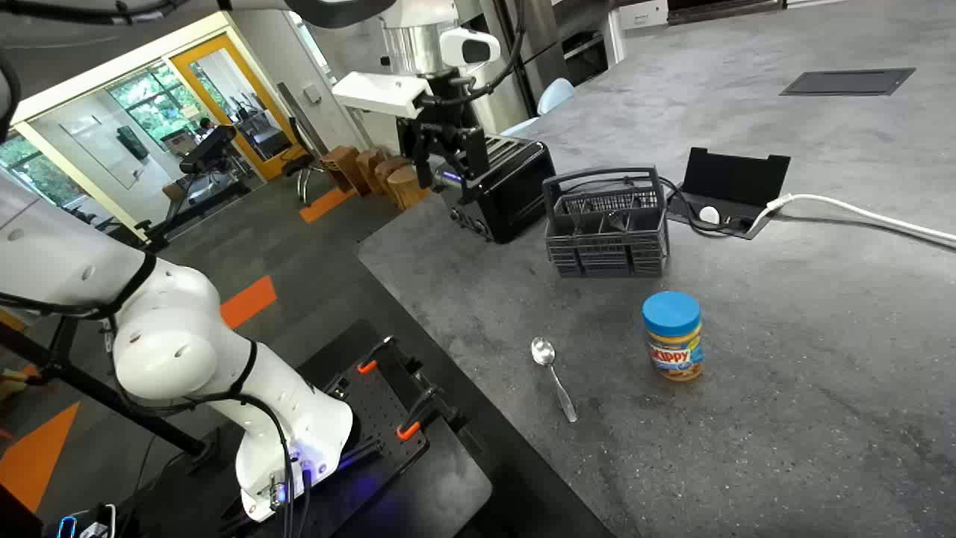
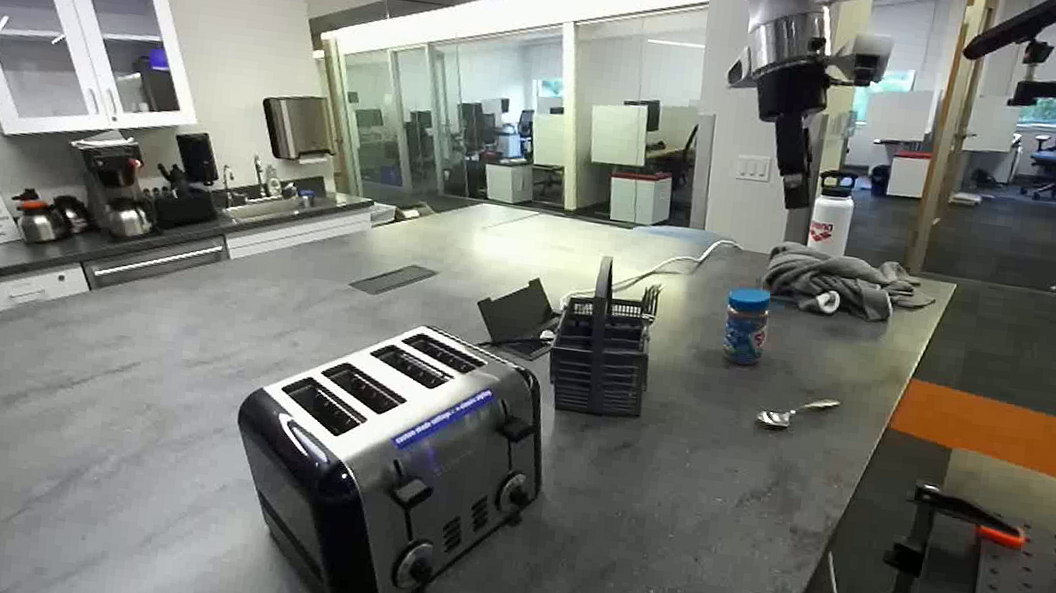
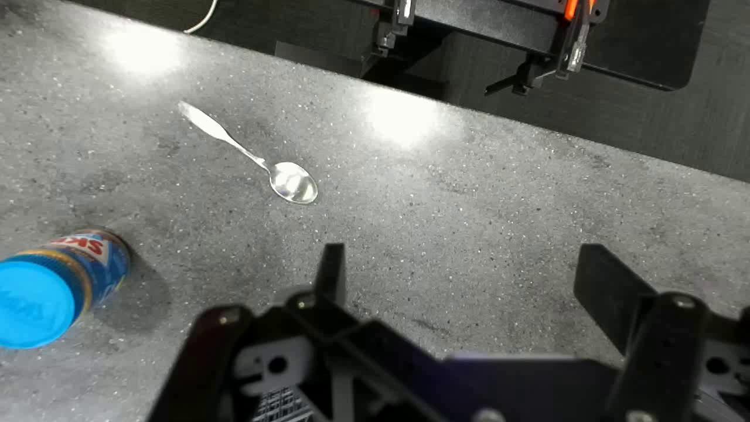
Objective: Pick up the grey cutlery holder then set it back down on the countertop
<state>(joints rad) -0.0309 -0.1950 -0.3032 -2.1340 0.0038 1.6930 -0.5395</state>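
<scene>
The grey cutlery holder [image 1: 606, 252] stands upright on the dark grey countertop [image 1: 784, 448], its handle raised over its compartments. It also shows in an exterior view [image 2: 598, 381] beside the toaster. In the wrist view only a small grid patch of the cutlery holder [image 3: 282, 405] shows through the gripper's linkage. My gripper [image 1: 447, 187] is in the air, high above the countertop and apart from the holder. It also shows high up in an exterior view [image 2: 796, 193]. In the wrist view my gripper [image 3: 460, 264] is open, its fingers wide apart with only countertop between them.
A black and silver toaster [image 2: 397, 462] stands close to the holder. A blue-lidded jar [image 1: 672, 336] and a spoon [image 1: 554, 377] are on the holder's other side. A black device [image 1: 736, 179] with a white cable lies behind it. A grey cloth [image 2: 842, 283] lies near the counter's edge.
</scene>
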